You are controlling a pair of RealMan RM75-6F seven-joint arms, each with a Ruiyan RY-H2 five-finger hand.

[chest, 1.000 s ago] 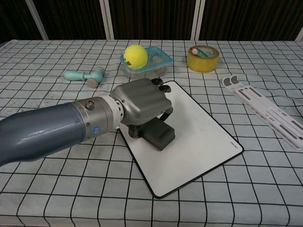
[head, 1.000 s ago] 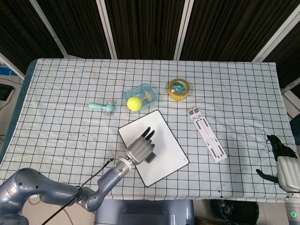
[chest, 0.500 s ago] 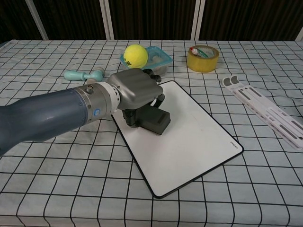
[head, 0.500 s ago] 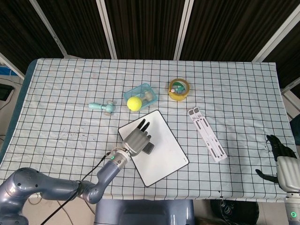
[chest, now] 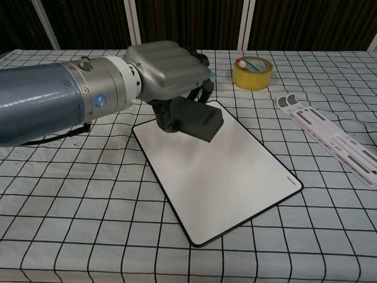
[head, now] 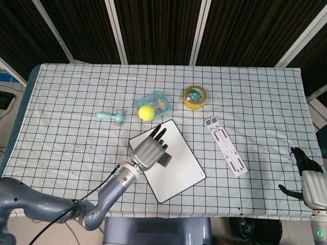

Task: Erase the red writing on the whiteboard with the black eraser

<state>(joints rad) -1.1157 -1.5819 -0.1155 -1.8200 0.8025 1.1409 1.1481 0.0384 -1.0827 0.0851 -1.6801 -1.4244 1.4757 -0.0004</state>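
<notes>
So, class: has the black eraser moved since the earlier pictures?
Yes. In the chest view the black eraser, gripped by the left hand, has risen off the whiteboard, towards the tape roll.

The left hand (chest: 168,68) grips the black eraser (chest: 197,119) above the whiteboard (chest: 235,177), near a tape roll (chest: 253,73).

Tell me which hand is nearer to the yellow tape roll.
Left. The left hand, holding the black eraser over the whiteboard, sits below-left of the yellow tape roll; the right hand hangs off the table's far right edge.

Checked cloth-covered table (head: 61,102), dark slatted wall panels (head: 158,30) (white dividers between), evenly lit
</notes>
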